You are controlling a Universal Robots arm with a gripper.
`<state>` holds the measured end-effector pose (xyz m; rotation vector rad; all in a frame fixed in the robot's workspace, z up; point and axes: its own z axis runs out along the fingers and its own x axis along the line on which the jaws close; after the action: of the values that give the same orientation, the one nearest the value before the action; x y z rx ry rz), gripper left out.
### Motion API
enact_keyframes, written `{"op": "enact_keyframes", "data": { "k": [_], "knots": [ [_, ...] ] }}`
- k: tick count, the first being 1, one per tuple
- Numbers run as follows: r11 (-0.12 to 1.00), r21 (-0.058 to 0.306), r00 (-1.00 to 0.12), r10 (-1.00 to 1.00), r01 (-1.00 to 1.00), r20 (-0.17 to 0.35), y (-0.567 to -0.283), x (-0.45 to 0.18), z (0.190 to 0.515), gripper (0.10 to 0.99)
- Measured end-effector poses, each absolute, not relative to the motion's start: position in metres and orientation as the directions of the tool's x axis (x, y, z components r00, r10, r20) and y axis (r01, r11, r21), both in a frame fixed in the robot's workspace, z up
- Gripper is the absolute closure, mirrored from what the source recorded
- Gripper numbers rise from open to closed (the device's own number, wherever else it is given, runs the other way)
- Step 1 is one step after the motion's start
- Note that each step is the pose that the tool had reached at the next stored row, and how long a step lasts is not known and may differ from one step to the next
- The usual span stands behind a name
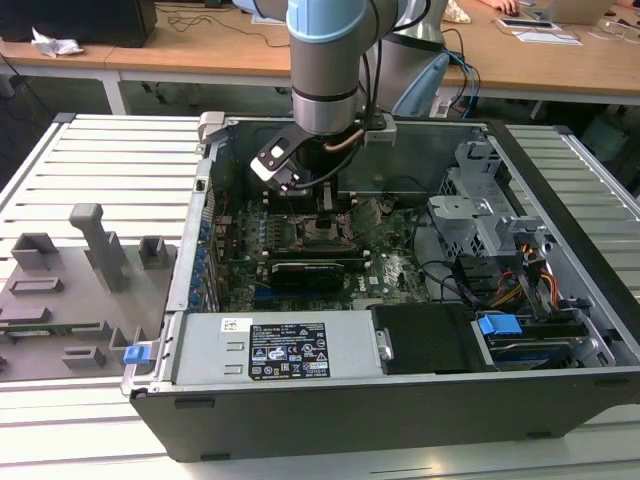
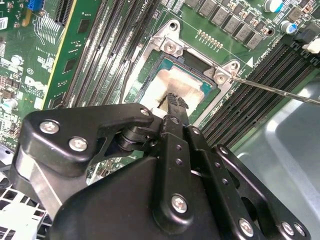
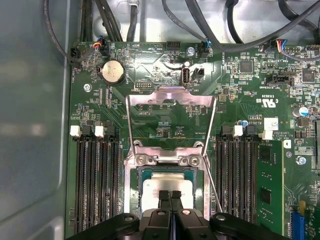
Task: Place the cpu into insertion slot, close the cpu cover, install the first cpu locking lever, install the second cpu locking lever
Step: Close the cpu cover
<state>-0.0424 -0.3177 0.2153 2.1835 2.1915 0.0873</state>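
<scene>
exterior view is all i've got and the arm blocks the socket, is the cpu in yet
Observer: Yes. In both wrist views the cpu lies flat in the insertion slot, silver face up.
Operator: cover down on it?
Observer: No. In the first wrist view the cpu cover is flipped open, back from its hinge, with green board showing through its window.
Operator: and the gripper
Observer: The gripper is shut, its tips right over the cpu's face; I cannot tell if they touch it.
</scene>
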Motion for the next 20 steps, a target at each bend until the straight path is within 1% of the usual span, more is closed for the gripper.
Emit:
{"op": "enact_keyframes", "data": {
  "k": [20],
  "knots": [
    [0.001,0.073,-0.001,1.0,0.997,0.007,-0.3177,-0.0424,0.2226,0.98]
  ]
}}
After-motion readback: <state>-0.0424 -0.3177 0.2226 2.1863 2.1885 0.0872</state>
